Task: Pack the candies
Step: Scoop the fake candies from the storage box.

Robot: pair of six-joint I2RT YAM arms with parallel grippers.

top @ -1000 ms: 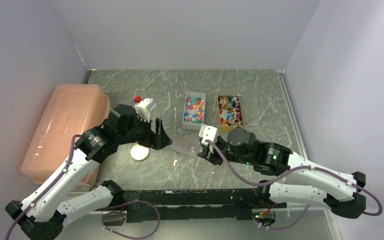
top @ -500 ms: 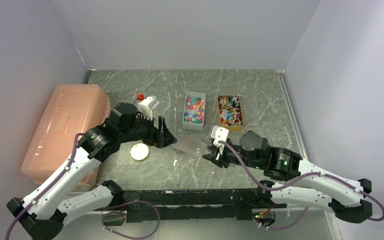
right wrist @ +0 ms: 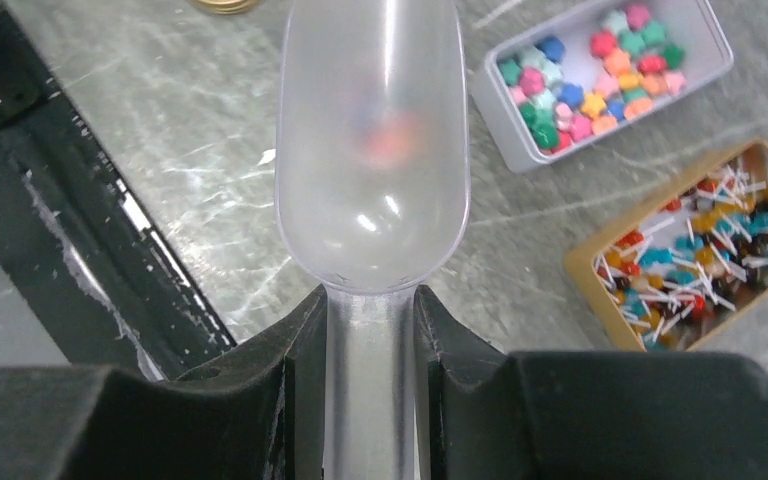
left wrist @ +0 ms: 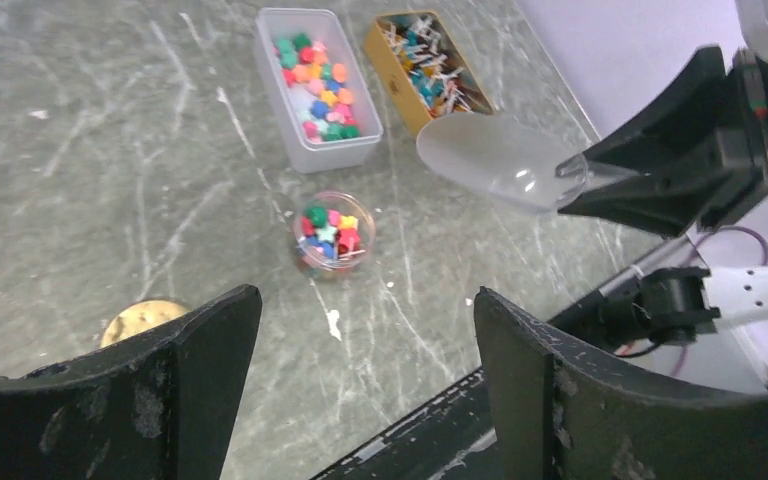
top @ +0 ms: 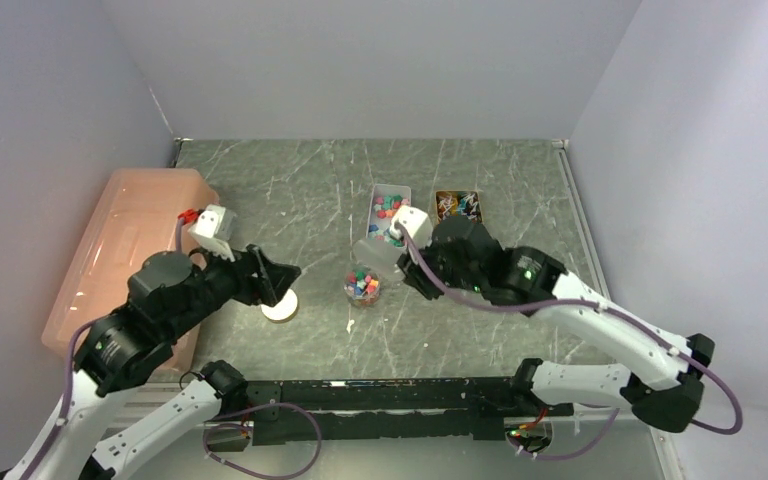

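1. Clear plastic scoop (right wrist: 372,150) pinched by its handle in the right gripper (right wrist: 370,320), jaws narrow and tight on it. Bowl lifted off the table and seemingly empty, though the blurred colour behind it is hard to read.
2. Left gripper (left wrist: 365,310) spread wide, holding nothing, hovering toward the table's left side near a gold lid (left wrist: 143,318).
3. Candies (left wrist: 317,88) mostly in the white tray (left wrist: 338,152) toward the far edge at mid-table. More heaped in a small clear jar (left wrist: 327,233) nearer the middle, just short of the tray.
4. Judged step: going to the tray for another scoopful.
5. Risks from here:
   - clipping the unheld jar with the bowl and tipping it;
   - digging too steeply and flicking sweets over the tray's low wall;
   - drifting into the tan box (right wrist: 588,300) of stick items just beside the tray;
   - pouring into a well-filled jar and spilling over its rim.
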